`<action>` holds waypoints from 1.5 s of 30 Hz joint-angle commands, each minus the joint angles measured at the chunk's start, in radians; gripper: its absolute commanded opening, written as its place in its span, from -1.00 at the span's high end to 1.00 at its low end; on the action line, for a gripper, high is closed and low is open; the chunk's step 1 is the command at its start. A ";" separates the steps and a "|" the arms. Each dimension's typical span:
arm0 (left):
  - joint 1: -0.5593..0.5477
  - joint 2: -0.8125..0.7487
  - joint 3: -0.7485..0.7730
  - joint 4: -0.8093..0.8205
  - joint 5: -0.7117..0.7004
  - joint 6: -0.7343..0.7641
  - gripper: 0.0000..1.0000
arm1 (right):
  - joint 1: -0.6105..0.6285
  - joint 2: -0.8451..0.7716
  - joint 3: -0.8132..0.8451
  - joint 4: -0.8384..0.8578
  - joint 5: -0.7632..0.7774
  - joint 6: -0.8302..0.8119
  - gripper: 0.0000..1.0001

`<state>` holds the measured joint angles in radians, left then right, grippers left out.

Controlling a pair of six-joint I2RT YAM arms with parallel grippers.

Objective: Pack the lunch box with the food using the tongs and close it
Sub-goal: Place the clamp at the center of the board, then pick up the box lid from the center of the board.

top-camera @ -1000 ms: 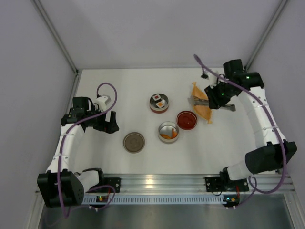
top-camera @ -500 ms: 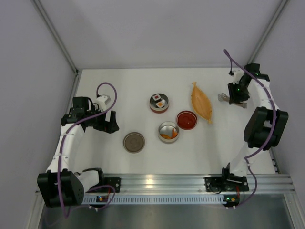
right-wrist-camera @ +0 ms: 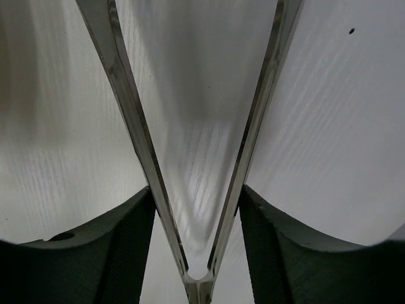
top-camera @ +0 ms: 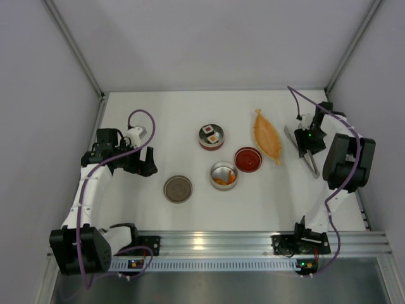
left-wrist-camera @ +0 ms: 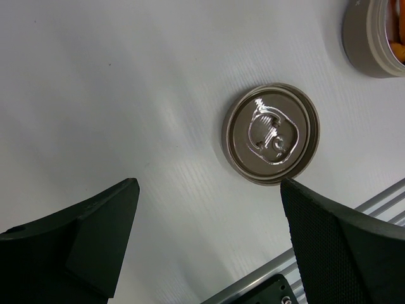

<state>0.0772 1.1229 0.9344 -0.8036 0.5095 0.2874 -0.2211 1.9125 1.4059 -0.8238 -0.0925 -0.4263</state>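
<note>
Right pincer [right-wrist-camera: 196, 190] was clamped round the tongs [right-wrist-camera: 126, 107] near their hinge. Both pads touched the outside of the two metal arms, which spread into a V away from the wrist camera. Couldn't tell if the tongs rested on the tabletop [top-camera: 158, 114] or hung just off it. From the top view the tongs and that pincer sat just right of the orange boat tray [top-camera: 267, 136], not touching it. Red tin [top-camera: 248, 159] was close beside the tray's near tip, on its left. Dark-rimmed tin [top-camera: 211, 144] sat left of the tray and held the white block [top-camera: 207, 132] with a dark and red top, plus one orange bit. Silver tin [top-camera: 215, 170] lay left of the tray and nearer the arm bases, just past the red tin, with orange chunks [top-camera: 223, 180] inside. Round lid [left-wrist-camera: 271, 133] lay flat, ring-pull up, well left of the tray. Left pincer [left-wrist-camera: 209, 190] was spread wide and gripping nothing. It hung above bare tabletop beside the lid, the thing furthest left of the tray.
</note>
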 commanded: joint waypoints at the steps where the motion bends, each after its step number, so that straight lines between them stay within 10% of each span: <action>1: 0.004 0.014 0.006 0.049 0.027 0.012 -0.96 | -0.011 -0.020 -0.002 0.048 0.020 -0.026 -0.07; 16: 0.004 -0.011 -0.026 -0.037 -0.022 0.194 -0.96 | -0.007 0.000 0.097 -0.093 0.017 -0.015 -0.46; 18: 0.003 -0.011 -0.023 -0.055 -0.031 0.229 -0.96 | -0.007 -0.012 0.103 -0.106 0.010 -0.019 -0.82; 28: -0.016 -0.002 0.046 -0.120 -0.037 0.334 -0.92 | -0.007 -0.156 0.185 -0.176 -0.111 -0.022 -0.91; 45: -0.332 0.334 0.099 -0.039 -0.287 0.148 -0.26 | 0.112 -0.608 0.128 -0.184 -0.319 0.010 -0.99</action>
<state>-0.2424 1.4239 0.9928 -0.8875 0.2699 0.4770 -0.1211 1.3685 1.5867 -1.0092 -0.3706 -0.4435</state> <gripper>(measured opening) 0.640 0.991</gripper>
